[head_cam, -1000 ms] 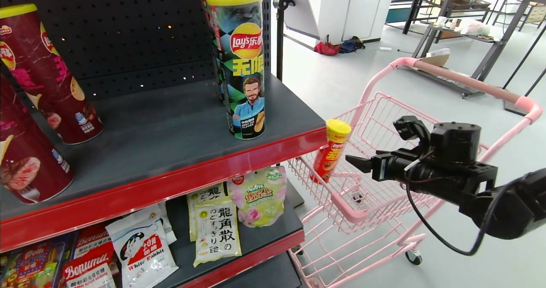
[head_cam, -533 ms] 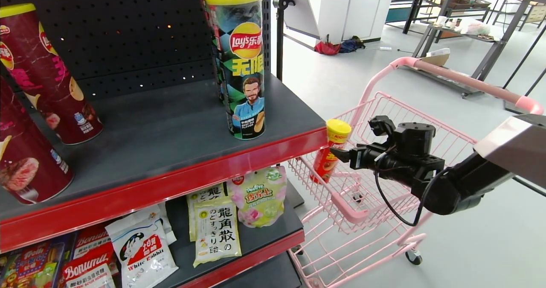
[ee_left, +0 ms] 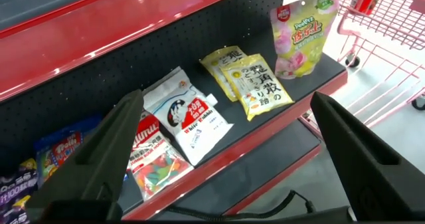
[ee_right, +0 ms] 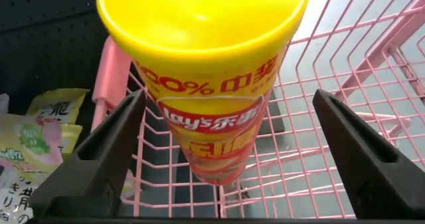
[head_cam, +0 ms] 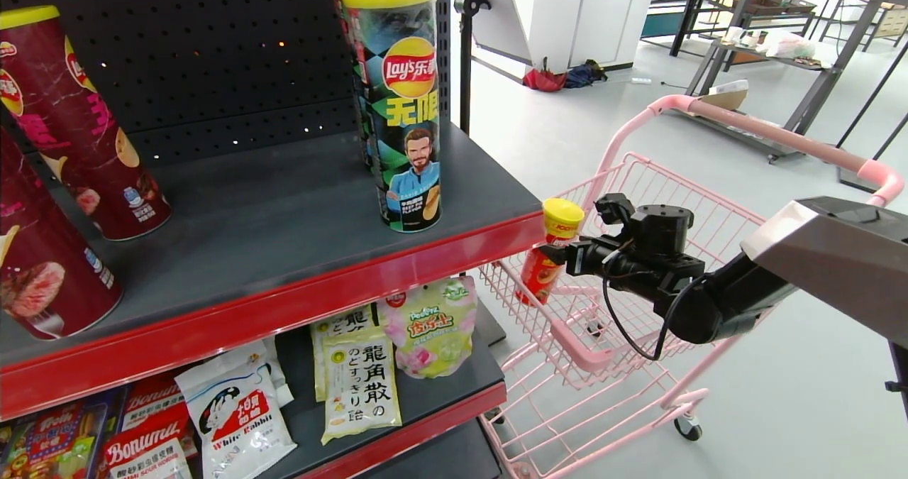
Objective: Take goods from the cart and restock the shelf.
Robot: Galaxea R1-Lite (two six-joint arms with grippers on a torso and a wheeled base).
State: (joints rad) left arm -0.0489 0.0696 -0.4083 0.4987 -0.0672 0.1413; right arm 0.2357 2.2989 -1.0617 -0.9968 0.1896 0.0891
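R hand (head_cam: 547,253) was wide open at the cart (head_cam: 578,348), at the basket corner nearest the shelf (head_cam: 284,209). Its fingers (ee_right: 99,164) stood either side of the red chip can (head_cam: 540,274) w/ gaps showing both sides in the right wrist view, so nothing was gripped. The can, yellow lid up, stood inside the basket in that corner, leaning a bit w/ the top tipped away from the shelf, and its lid came about level w/ the top board's red front edge. L hand (ee_left: 226,98) was also wide open and held nothing; it hung in front of the lower board, facing the white bag (ee_left: 192,117), the yellow packets (ee_left: 259,88) and the pink-green pouch (ee_left: 299,34) at that board's right end. On the top board a tall green-blue can (head_cam: 404,110) stood near the front right corner, w/ another just behind it. Two maroon cans (head_cam: 78,124) sat at the left end.
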